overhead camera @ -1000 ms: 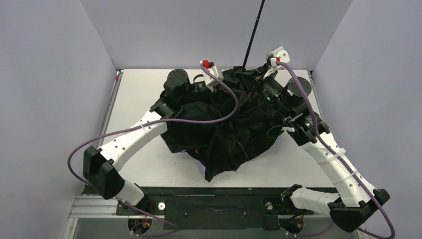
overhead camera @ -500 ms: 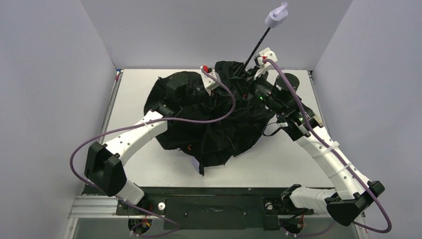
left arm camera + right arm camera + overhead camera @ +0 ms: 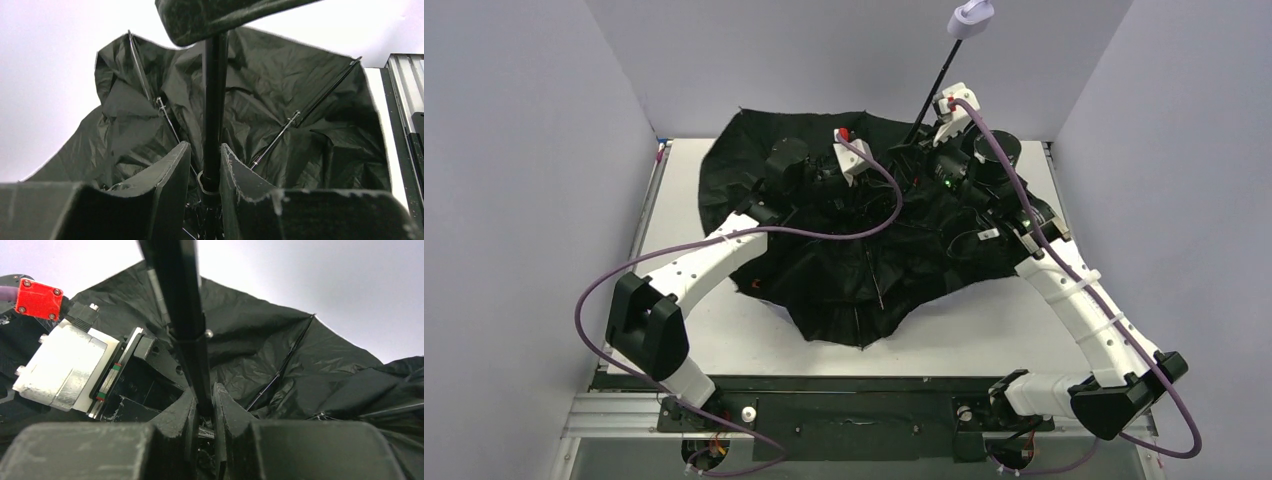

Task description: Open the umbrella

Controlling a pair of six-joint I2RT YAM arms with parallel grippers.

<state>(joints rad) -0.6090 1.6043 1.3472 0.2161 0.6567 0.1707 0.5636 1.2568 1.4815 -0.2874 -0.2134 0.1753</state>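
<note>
White table point(image 3: 984, 320), grey walls point(image 3: 524, 150): right fingers point(image 3: 231, 415) grip the umbrella point(image 3: 854, 290) by its shaft point(image 3: 936, 85), left fingers stand part open around it.

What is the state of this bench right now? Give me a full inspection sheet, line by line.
Surface: white table, mostly covered by fabric.
Job's things: umbrella canopy partly spread on the table, black side up, fabric crumpled, ribs bent; umbrella shaft slants up toward the back wall, lavender handle at its top.
Clutter: nothing seen.
Grippers: left gripper and right gripper, the right with jaws closed on the shaft, the left with jaws part open around it, down near the canopy.
Cables: purple cables loop off each arm; the left arm's lies across the canopy.
Surroundings: plain pale walls on three sides.
</note>
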